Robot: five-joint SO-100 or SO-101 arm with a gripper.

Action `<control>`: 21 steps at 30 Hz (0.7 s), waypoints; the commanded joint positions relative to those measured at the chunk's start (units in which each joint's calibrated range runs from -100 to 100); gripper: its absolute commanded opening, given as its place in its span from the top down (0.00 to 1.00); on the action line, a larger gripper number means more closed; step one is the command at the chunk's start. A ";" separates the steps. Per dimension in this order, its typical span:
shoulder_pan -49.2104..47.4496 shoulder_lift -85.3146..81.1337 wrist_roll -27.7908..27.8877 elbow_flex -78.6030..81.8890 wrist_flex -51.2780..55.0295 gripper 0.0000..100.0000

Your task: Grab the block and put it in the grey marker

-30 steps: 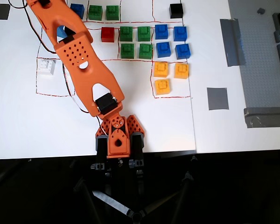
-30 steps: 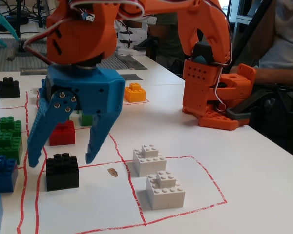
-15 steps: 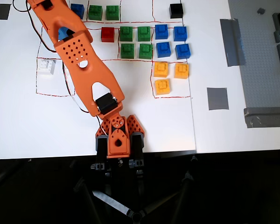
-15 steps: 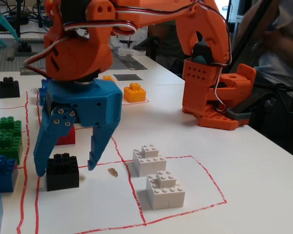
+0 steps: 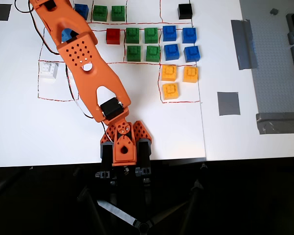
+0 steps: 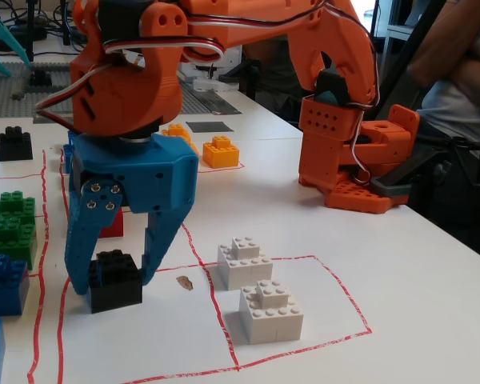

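Observation:
In the fixed view my blue gripper (image 6: 112, 282) stands upright over a black block (image 6: 116, 280) that rests on the white table. Its two fingers straddle the block and press on its left and right sides. In the overhead view this block and the fingertips are hidden under the orange arm (image 5: 81, 58), near the top left. A second black block sits apart, in the overhead view (image 5: 185, 11) at the top and in the fixed view (image 6: 14, 144) at the far left. The grey marker (image 5: 228, 103) lies right of the yellow bricks and also shows in the fixed view (image 6: 208, 126).
Two white bricks (image 6: 256, 284) stand close to the gripper's right in a red-lined box. Green bricks (image 5: 142, 43), blue bricks (image 5: 181, 43), yellow bricks (image 5: 179, 78) and a red brick (image 5: 112, 35) fill the grid. Grey tape strips (image 5: 245, 44) lie at the right.

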 commanded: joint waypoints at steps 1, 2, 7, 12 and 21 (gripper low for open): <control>1.71 -4.92 1.03 -3.33 -1.27 0.87; 1.71 -4.92 1.22 -3.24 -1.27 0.88; 1.71 -4.92 1.76 -2.97 -1.35 0.98; 1.46 -6.56 1.95 -2.79 -0.53 1.00; -1.04 -14.85 4.54 -8.96 8.85 1.00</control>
